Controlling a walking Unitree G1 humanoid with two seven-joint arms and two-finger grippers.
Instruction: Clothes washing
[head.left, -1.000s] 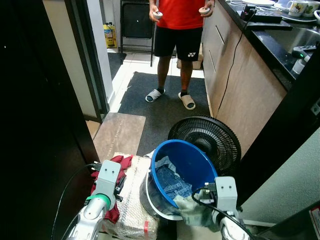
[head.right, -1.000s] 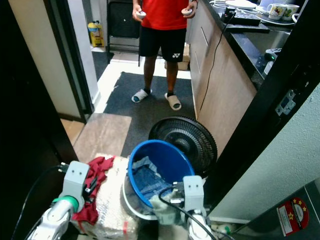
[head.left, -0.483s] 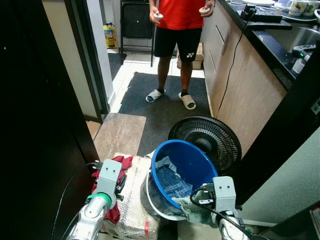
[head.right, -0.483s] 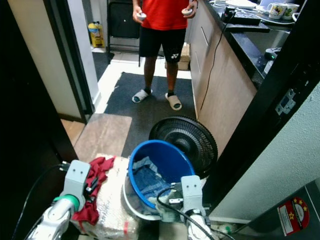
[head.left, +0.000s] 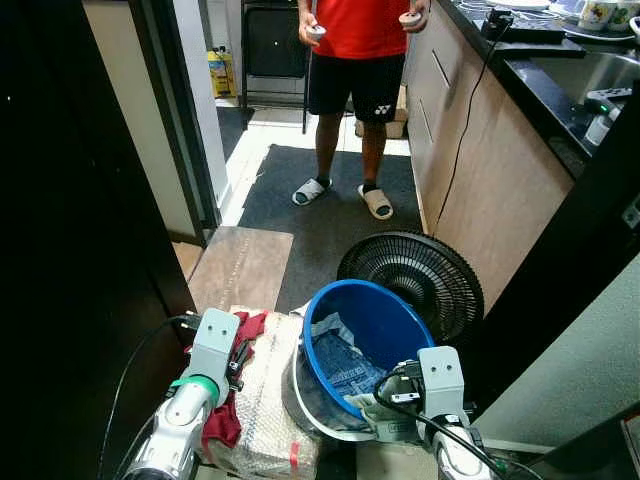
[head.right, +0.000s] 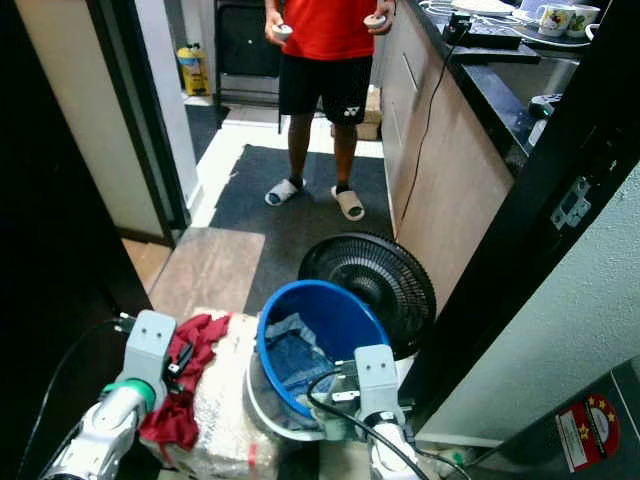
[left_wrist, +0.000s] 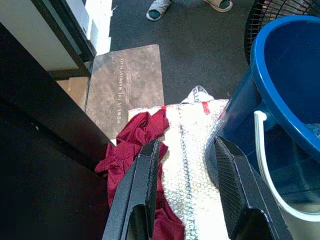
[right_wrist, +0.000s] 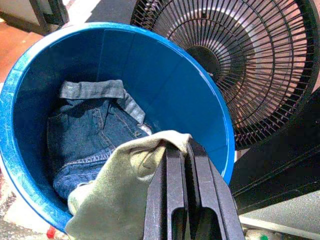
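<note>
A tilted blue bucket (head.left: 372, 322) on the floor holds blue jeans (right_wrist: 90, 140). My right gripper (right_wrist: 181, 149) is shut on an olive-grey cloth (right_wrist: 117, 200) that hangs over the bucket's near rim. It sits low, just right of the bucket (head.left: 398, 388). My left gripper (left_wrist: 187, 145) is open above a dark red garment (left_wrist: 135, 145), which is draped over the left side of a bubble-wrapped package (left_wrist: 192, 165). The left gripper (head.left: 237, 356) hovers beside that garment (head.left: 222, 418), with nothing between its fingers.
A black floor fan (head.left: 410, 275) leans right behind the bucket. A person (head.left: 360, 60) in a red shirt stands on the dark mat (head.left: 330, 205), holding controllers. A wooden counter (head.left: 490, 150) runs along the right; a dark door (head.left: 70, 250) lines the left.
My right gripper has shifted left toward the bucket, carrying the olive-grey cloth over its rim. The left arm has edged slightly forward over the red garment.
</note>
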